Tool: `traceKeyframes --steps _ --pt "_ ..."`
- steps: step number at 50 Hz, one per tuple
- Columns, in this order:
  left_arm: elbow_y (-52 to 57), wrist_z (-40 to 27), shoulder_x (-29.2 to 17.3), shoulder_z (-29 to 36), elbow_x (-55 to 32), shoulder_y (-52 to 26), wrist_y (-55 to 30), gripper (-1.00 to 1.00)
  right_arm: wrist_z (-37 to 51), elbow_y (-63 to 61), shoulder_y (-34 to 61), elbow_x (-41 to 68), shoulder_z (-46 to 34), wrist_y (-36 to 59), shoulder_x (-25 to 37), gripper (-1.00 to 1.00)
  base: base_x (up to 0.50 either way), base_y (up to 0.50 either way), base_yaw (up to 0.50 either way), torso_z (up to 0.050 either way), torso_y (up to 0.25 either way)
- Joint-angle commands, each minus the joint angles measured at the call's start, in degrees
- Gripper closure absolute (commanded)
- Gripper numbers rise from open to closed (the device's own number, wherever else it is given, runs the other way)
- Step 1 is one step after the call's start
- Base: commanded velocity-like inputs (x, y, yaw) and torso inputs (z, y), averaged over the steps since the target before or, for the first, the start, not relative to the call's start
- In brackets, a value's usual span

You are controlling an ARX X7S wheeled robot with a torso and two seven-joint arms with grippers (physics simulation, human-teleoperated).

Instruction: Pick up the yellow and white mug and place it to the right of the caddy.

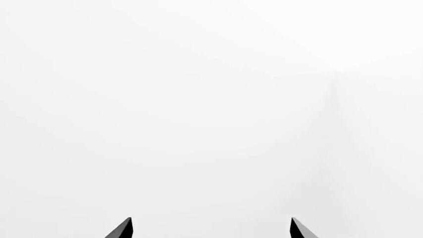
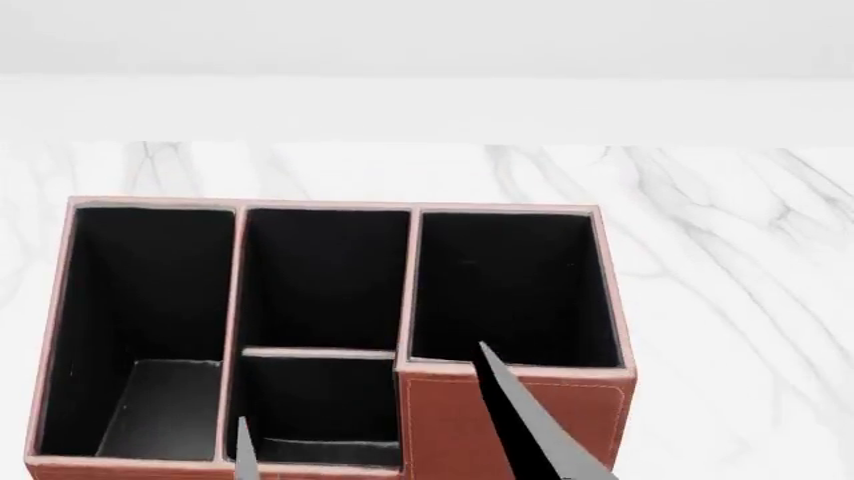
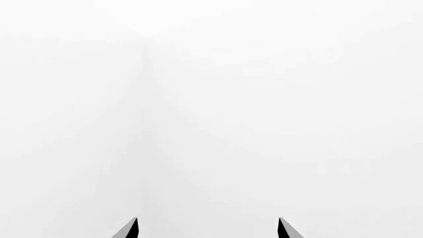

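Observation:
The caddy (image 2: 514, 425), a reddish-brown box with black-lined compartments, fills the lower left of the head view on a white marble table (image 2: 747, 300). The yellow and white mug is out of view. In the left wrist view my left gripper (image 1: 211, 227) is open, its two dark fingertips wide apart with only blank white between them. My right gripper (image 3: 207, 227) is also open and faces blank white. Two grey fingertips (image 2: 534, 420) rise from the bottom edge of the head view in front of the caddy. I cannot tell which arm they belong to.
Bare marble tabletop stretches to the right of the caddy and behind it. A pale wall (image 2: 427, 40) runs along the table's far edge.

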Motion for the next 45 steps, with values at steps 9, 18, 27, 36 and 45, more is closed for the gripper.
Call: traceKeyframes --steps 9,18,27,36,45 --pt "0.0 -0.41 -0.48 -0.11 -0.51 0.0 -0.21 -1.0 -0.02 -0.01 -5.21 1.93 -0.17 6.72 -11.51 -1.0 0.0 0.0 0.0 0.0 0.0" --pt "0.0 -0.25 -0.43 0.05 -0.26 0.0 -0.27 -1.0 -0.13 0.01 -7.12 3.43 0.07 8.8 -13.89 -1.0 0.0 0.0 0.0 0.0 0.0" --pt "0.0 0.51 0.32 -0.16 -0.16 0.0 -0.08 -1.0 -1.17 0.44 -9.13 4.21 0.56 10.16 -15.64 -1.0 0.0 0.0 0.0 0.0 0.0" --pt "0.0 0.26 0.05 -0.02 -0.1 0.0 -0.19 -1.0 -3.15 2.42 -11.92 4.76 0.7 10.79 -17.76 -1.0 0.0 0.0 0.0 0.0 0.0" --pt "0.0 0.38 0.13 0.05 -0.02 0.0 -0.22 -1.0 -5.82 6.39 -14.93 5.67 0.26 9.49 -19.55 -1.0 0.0 0.0 0.0 0.0 0.0"
